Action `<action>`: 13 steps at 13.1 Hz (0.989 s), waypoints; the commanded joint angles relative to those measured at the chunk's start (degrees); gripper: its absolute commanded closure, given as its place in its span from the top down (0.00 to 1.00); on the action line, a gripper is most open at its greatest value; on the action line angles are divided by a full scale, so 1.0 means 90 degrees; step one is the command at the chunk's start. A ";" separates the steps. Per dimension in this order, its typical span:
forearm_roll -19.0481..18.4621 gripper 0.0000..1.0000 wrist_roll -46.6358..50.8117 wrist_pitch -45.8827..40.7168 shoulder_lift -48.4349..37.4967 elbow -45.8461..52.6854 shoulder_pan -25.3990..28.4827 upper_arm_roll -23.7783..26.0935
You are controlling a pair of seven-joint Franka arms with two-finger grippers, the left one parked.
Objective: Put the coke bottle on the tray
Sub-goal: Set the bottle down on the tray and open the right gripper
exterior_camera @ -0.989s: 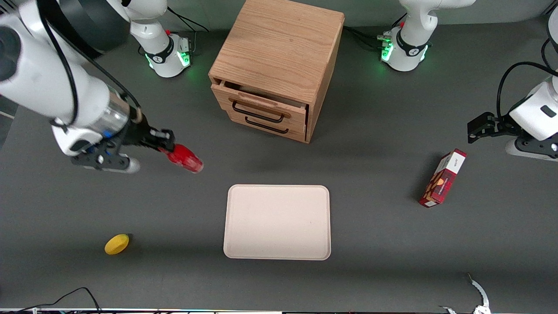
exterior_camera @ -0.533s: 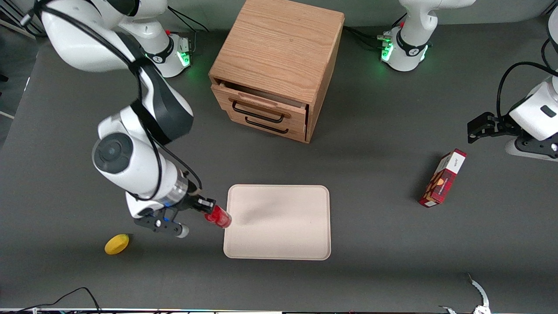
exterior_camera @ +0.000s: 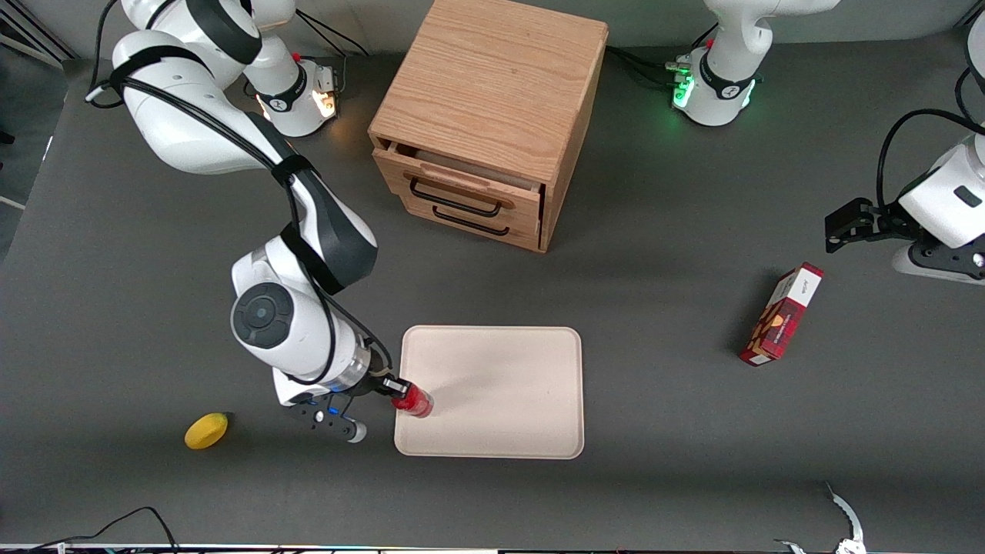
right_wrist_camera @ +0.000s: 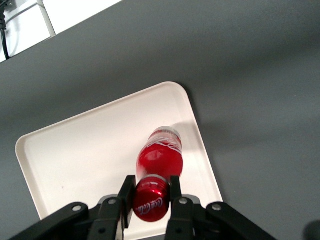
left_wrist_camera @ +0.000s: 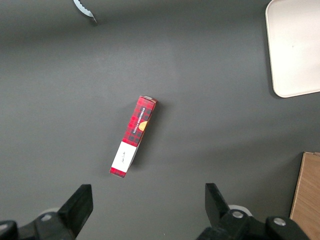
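The small glossy red coke bottle [exterior_camera: 414, 401] [right_wrist_camera: 159, 160] is held by its red cap in my right gripper [exterior_camera: 396, 391] [right_wrist_camera: 148, 196], whose fingers are shut on the cap. The bottle's body reaches over the edge of the pale cream-pink tray [exterior_camera: 508, 369] [right_wrist_camera: 80, 150] at the tray's end toward the working arm, near the corner closest to the front camera. Whether the bottle's base touches the tray cannot be told.
A wooden drawer cabinet [exterior_camera: 492, 115] with its top drawer slightly open stands farther from the front camera than the tray. A yellow lemon [exterior_camera: 206, 430] lies beside the gripper toward the working arm's end. A red-and-white box [exterior_camera: 781, 314] [left_wrist_camera: 133, 136] lies toward the parked arm's end.
The right arm has swung down and toward the tray with the bottle in its grip. The bottle went from above bare table to over the tray's edge.
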 commanded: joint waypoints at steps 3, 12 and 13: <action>-0.0652 0.00 0.0528 0.0206 0.0390 0.0275 0.0142 0.0046; -0.0643 1.00 0.0470 0.0080 0.0264 0.0275 0.0084 0.0114; -0.0633 1.00 0.0441 -0.0104 0.0089 0.0275 0.0074 0.0124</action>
